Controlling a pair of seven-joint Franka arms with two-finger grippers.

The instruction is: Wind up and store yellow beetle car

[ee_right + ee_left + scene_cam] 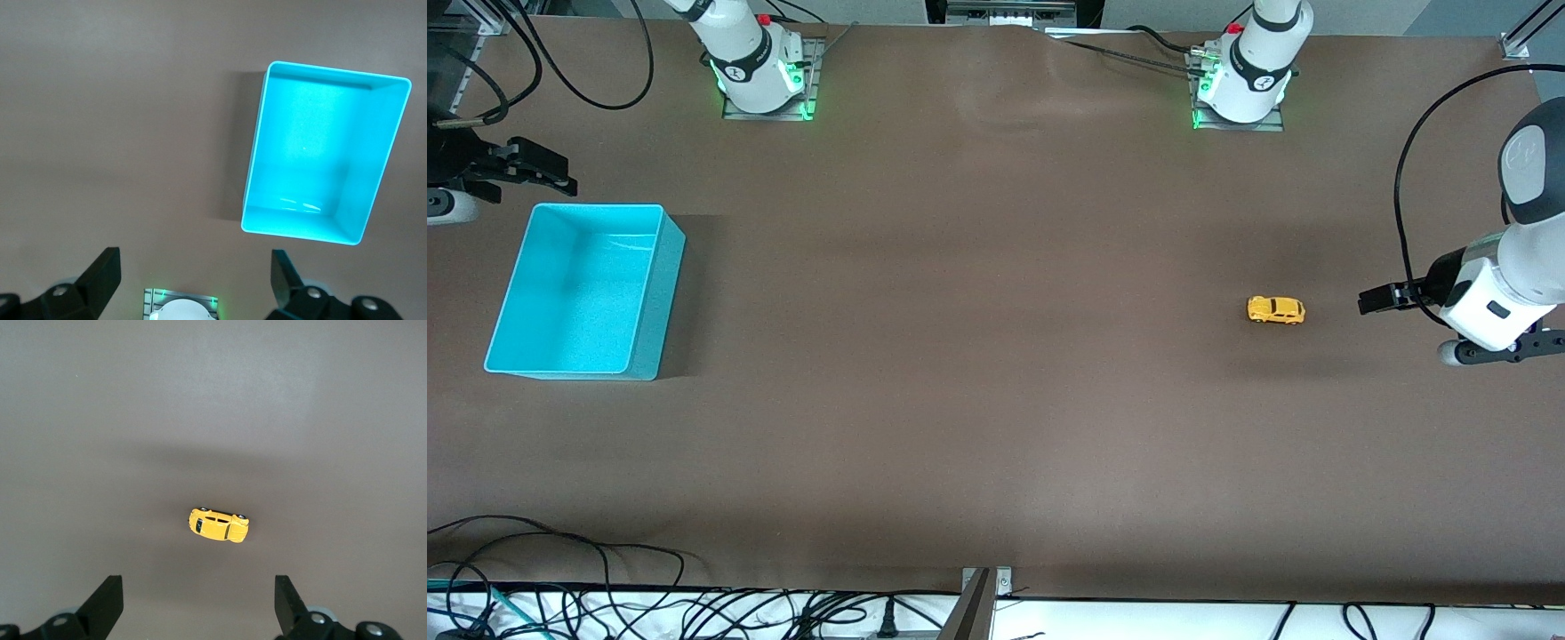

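yellow beetle car (1275, 309) on the table, well apart from the empty turquoise bin (645, 298). left gripper (1376, 298), fingers released, beside the car for pickup; right gripper (538, 171), released, waits by the bin.

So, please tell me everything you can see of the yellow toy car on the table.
The yellow beetle car is tiny, with a rounded glossy body that looks like painted metal or plastic, dark windows and small black wheels. It stands upright on its wheels on the brown table, toward the left arm's end. Only the table touches it; the turquoise bin stands well apart from it.
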